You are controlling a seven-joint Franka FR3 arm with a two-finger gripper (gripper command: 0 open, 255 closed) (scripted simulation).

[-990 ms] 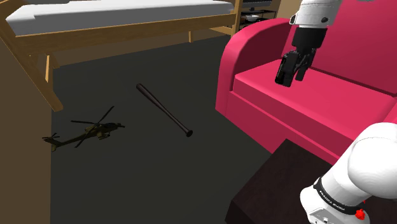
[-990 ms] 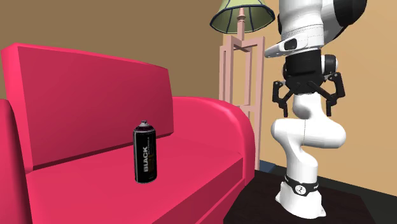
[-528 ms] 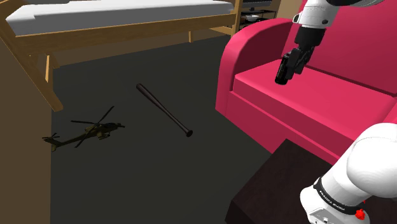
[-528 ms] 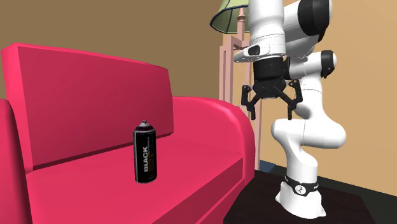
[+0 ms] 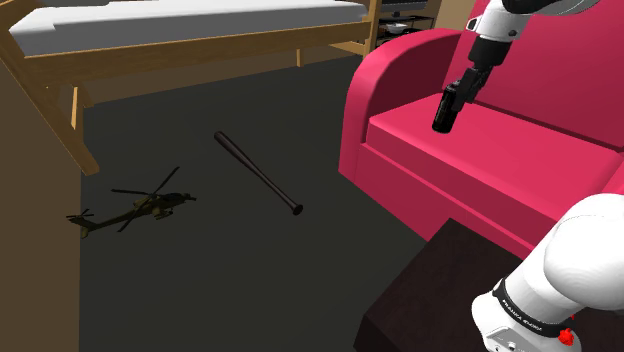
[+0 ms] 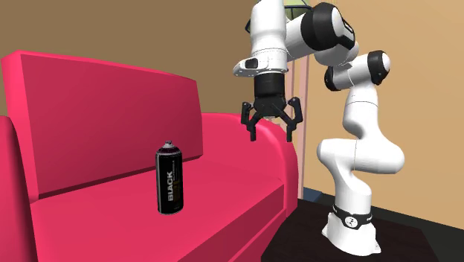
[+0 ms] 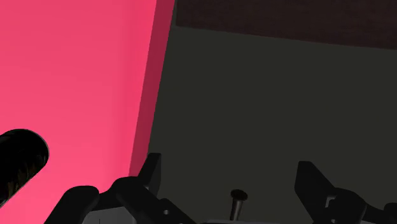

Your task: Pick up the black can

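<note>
The black can (image 6: 170, 179) stands upright on the red sofa's seat (image 6: 223, 186), with white "BLACK" lettering down its side. My gripper (image 6: 269, 134) hangs open over the floor just off the seat's front edge, to the can's right in the second exterior view and higher than its cap, with nothing between its fingers. In the shoulder view the can (image 5: 444, 112) stands on the seat and the gripper (image 5: 470, 84) is above and in front of it. The wrist view shows both fingers apart around the gripper's middle (image 7: 232, 181), and the can (image 7: 19, 158) lies off beside one finger (image 7: 151, 172), over the red cushion.
On the dark floor lie a baseball bat (image 5: 258, 173) and a toy helicopter (image 5: 135, 208). A wooden bed (image 5: 180, 40) stands behind them. The sofa's back (image 6: 97, 112) rises behind the can. My base sits on a dark stand (image 6: 401, 238).
The arm has swung to the second exterior view's left, from beside the lamp to over the floor by the seat's front edge, closer to the can. The fingers stayed open and the can has not moved.
</note>
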